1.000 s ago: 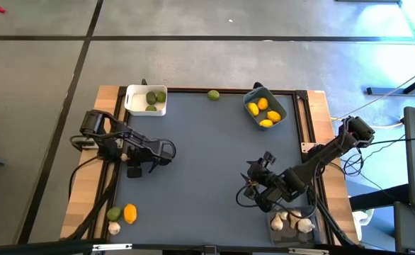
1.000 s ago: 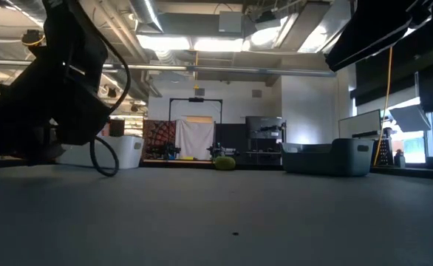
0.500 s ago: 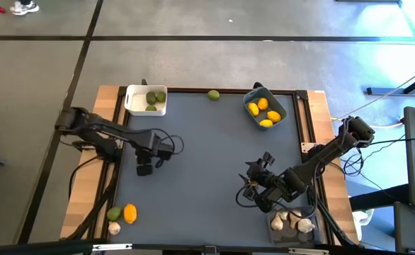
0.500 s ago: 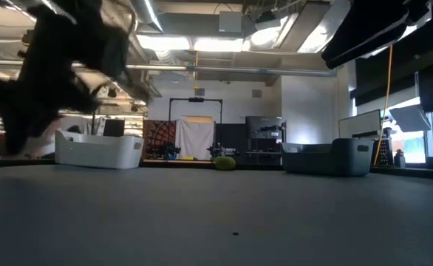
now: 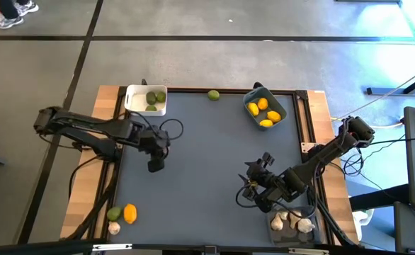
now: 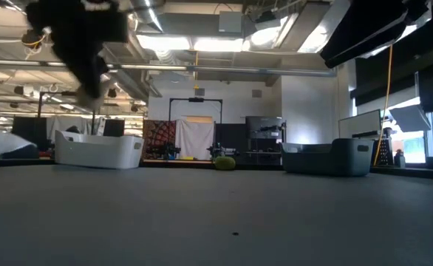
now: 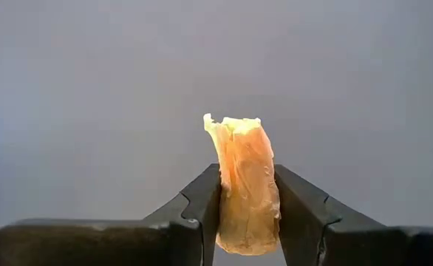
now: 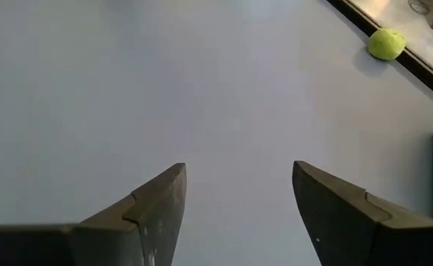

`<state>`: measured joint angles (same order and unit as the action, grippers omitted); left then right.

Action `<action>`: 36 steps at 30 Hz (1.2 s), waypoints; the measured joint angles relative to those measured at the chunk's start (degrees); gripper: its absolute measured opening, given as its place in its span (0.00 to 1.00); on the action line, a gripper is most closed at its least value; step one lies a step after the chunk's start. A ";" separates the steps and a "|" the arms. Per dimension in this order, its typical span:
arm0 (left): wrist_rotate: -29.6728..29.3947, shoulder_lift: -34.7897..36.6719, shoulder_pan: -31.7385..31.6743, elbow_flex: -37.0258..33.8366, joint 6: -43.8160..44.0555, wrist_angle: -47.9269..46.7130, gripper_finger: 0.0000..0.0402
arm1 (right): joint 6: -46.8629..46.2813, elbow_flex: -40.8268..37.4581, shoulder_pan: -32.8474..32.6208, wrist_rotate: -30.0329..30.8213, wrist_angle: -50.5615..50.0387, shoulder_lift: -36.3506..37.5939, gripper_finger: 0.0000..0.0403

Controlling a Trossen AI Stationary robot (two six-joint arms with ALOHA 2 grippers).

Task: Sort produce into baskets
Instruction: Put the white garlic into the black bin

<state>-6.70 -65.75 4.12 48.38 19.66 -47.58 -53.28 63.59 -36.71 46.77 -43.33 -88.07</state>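
Note:
My left gripper (image 5: 155, 164) hangs over the table's left half, shut on a small pale-orange piece of produce (image 7: 244, 177) with a ragged whitish tip. My right gripper (image 8: 239, 199) stands open over the near right of the table (image 5: 253, 185), nothing between its fingers. The white basket (image 5: 146, 100) holds green fruits. The blue-grey basket (image 5: 264, 108) holds yellow fruits. The clear basket (image 5: 292, 223) holds garlic bulbs. One green fruit (image 5: 213, 95) lies at the far edge. My left gripper pinches the pale-orange piece by its two sides (image 7: 227, 207) between its two fingers. The fingers come from above, slanting down. The piece's ragged tip (image 7: 231, 124) sticks out past the fingertips, and the piece hangs clear of the table.
A green fruit (image 5: 113, 213), an orange fruit (image 5: 129, 213) and a garlic bulb (image 5: 114, 227) lie on the grey mat at the near left. Cables run along the table's right side. The grey mat's middle (image 5: 207, 156) is bare.
My left gripper has risen from just above the mat and has tipped from nearly level to pointing steeply down, while it moved in toward the table's middle. My right arm has kept still.

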 joint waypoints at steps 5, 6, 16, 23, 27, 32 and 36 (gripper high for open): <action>0.00 1.70 0.03 0.00 -3.28 14.55 0.26 | 0.35 -0.02 0.24 1.78 0.39 0.02 0.61; 0.02 1.70 0.11 0.00 -3.93 17.25 0.26 | 0.76 -0.02 0.44 1.79 0.71 0.02 0.61; 0.02 0.78 1.08 -0.09 -6.11 35.17 0.26 | 12.60 -0.02 2.75 2.54 12.28 0.02 0.61; -0.26 -1.04 2.54 -0.07 -6.47 48.80 0.26 | 26.24 -0.02 7.47 1.83 25.70 0.00 0.61; -0.20 -3.83 4.10 -0.09 -8.54 56.31 0.26 | 34.22 -0.02 10.66 -1.63 35.12 0.01 0.61; -0.22 -7.93 5.64 -0.11 -9.98 62.16 0.26 | 40.22 -0.01 13.69 -8.35 43.99 -0.95 0.61; -0.20 -10.68 6.32 -0.09 -10.02 65.17 0.26 | 41.61 -0.02 15.41 -11.29 47.38 -2.09 0.61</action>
<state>-6.90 -76.44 10.44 48.29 9.63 17.59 -11.67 63.57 -21.30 35.49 4.05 -90.16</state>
